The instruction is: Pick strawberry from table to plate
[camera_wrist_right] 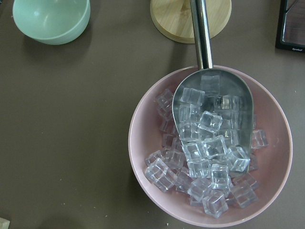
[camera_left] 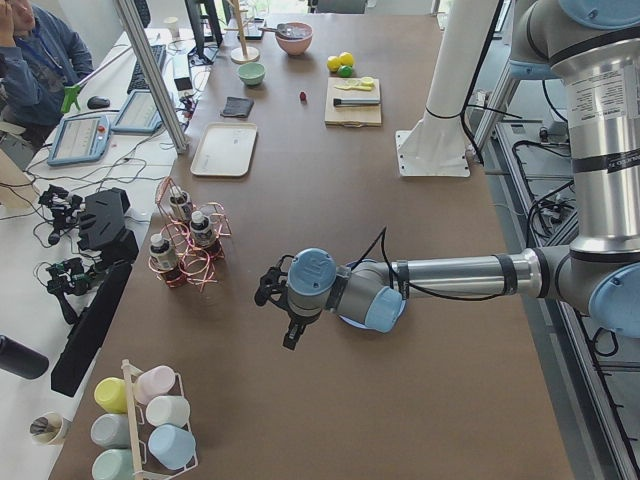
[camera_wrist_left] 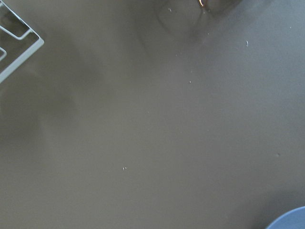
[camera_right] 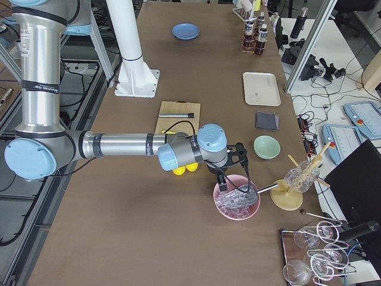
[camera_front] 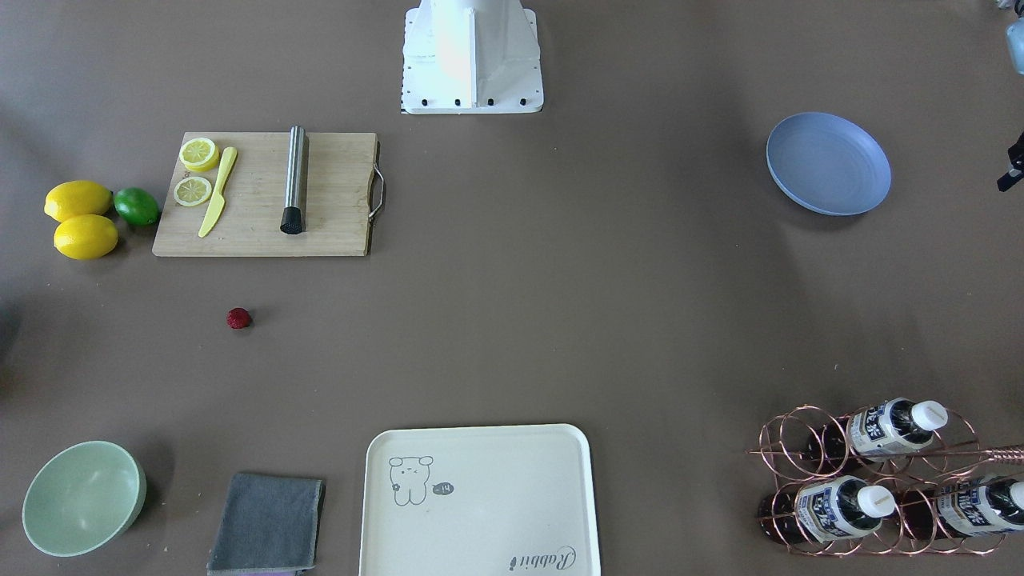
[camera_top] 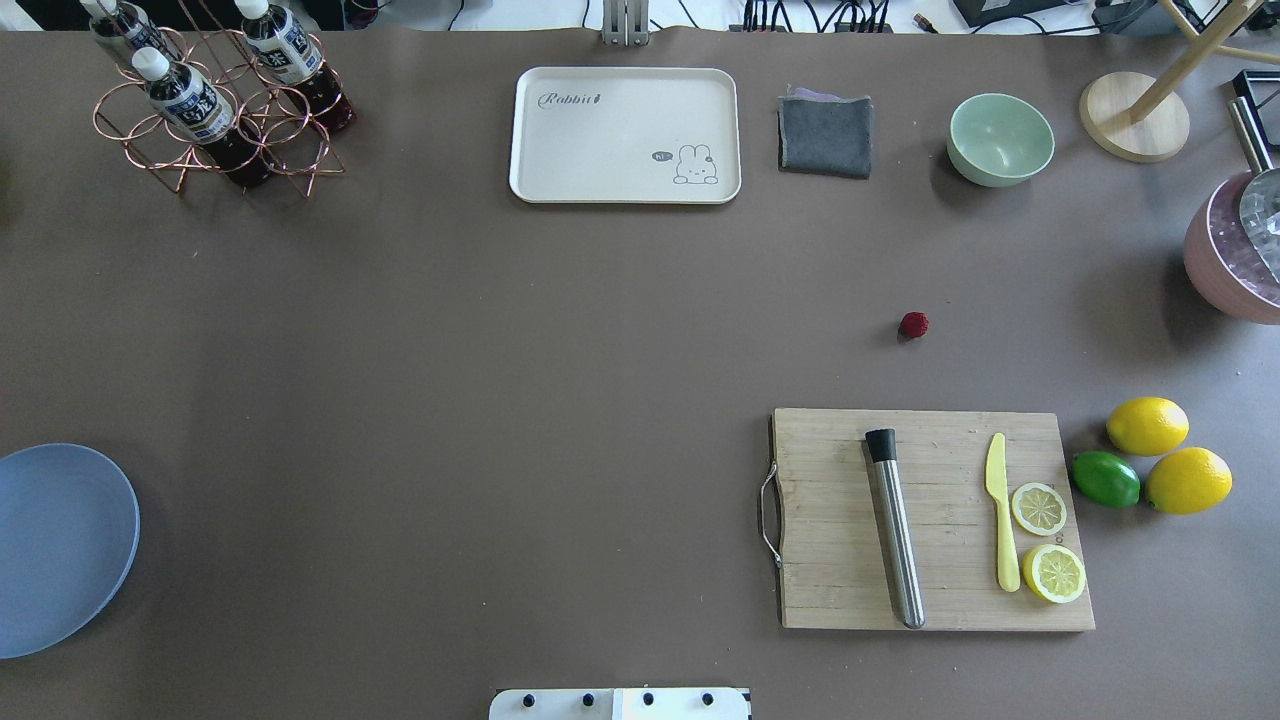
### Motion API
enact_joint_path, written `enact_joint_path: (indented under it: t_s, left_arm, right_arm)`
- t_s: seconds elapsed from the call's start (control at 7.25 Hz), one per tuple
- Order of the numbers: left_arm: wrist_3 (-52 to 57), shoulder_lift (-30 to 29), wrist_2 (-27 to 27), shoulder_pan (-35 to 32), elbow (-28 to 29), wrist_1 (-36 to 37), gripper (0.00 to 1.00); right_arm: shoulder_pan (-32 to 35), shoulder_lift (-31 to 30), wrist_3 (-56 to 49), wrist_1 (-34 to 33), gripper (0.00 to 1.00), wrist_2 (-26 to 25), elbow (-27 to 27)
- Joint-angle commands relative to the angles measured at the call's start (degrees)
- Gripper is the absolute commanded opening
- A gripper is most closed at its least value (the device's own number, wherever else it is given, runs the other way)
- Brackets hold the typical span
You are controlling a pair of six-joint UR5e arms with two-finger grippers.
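Note:
The strawberry (camera_front: pixel 238 318) is a tiny dark-red berry lying alone on the brown table (camera_front: pixel 560 280), just off the cutting board's long edge; it also shows as the strawberry (camera_top: pixel 913 324) from overhead. The light-blue plate (camera_front: pixel 828 164) sits far across the table, seen as the plate (camera_top: pixel 55 550) at the overhead view's left edge. My left gripper (camera_left: pixel 266 292) hovers beside that plate, a corner of which shows as the plate (camera_wrist_left: pixel 290 220). My right gripper (camera_right: pixel 226 179) hangs over a pink ice bowl (camera_wrist_right: pixel 209 148). I cannot tell whether either gripper is open or shut.
A wooden cutting board (camera_top: pixel 930 520) carries a steel muddler, a yellow knife and two lemon slices. Two lemons and a lime (camera_top: pixel 1105 478) lie beside it. A cream tray (camera_top: pixel 625 135), grey cloth (camera_top: pixel 825 135), green bowl (camera_top: pixel 1000 138) and bottle rack (camera_top: pixel 215 100) line the far edge.

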Motion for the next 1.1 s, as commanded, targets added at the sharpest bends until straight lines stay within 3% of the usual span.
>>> enact_joint_path:
  t_s: [0.0,0.28,0.41,0.97]
  left_arm:
    - [-9.0,6.5,-0.4,5.4,1.4,-12.4,0.98]
    - [-22.9,7.1,-0.2,12.2,12.0,-34.1,0.98]
    - [-30.4,7.1,0.0,15.7,14.4,-42.2,0.98]
    - [-36.6,7.1,0.3,21.3,15.5,-47.0,0.97]
  right_arm:
    - [-1.0,-2.7,1.4,5.0,1.00,0.1,-0.2]
    - [-1.4,-4.0,1.4,7.1,1.00,0.1,-0.2]
    - [-1.5,-4.1,1.2,7.1,1.00,-0.1,-0.2]
    - [-1.5,-4.2,1.2,7.1,1.00,-0.4,-0.2]
